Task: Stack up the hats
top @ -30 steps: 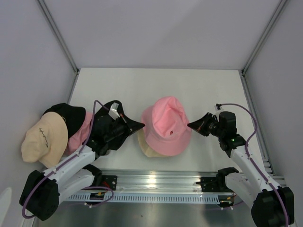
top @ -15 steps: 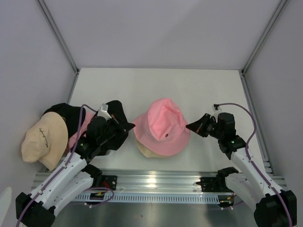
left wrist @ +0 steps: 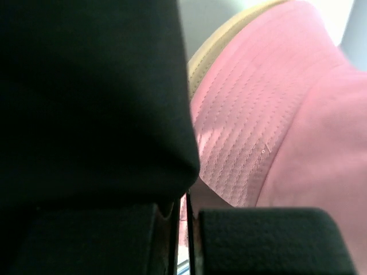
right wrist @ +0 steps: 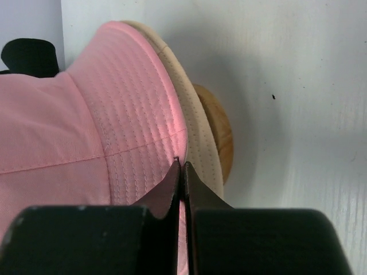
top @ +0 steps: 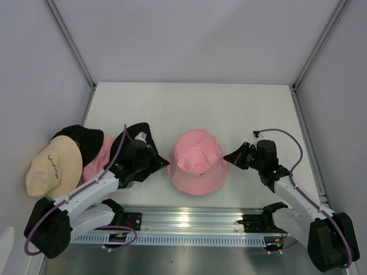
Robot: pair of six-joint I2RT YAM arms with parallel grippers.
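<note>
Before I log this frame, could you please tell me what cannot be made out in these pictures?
- Top view: the pink hat covers whatever is stacked beneath it.
- Left wrist view: a dark blurred mass blocks the left half.
- Top view: the hats beside it hide much of the second pink hat; the script on the beige hat is too small to read.

- A pink fabric bucket hat (top: 198, 162) sits mid-table, atop a cream-beige fabric bucket hat (right wrist: 196, 137) on a round-topped wooden stand (right wrist: 221, 132).
- The left gripper (top: 166, 162) meets its left brim, the right gripper (top: 226, 156) its right.
- Far left, a cream-beige embroidered bucket hat (top: 54, 167) lies partly over a black fabric bucket hat (top: 80, 137), with a second pink bucket hat (top: 97, 163) just right of them.
</note>
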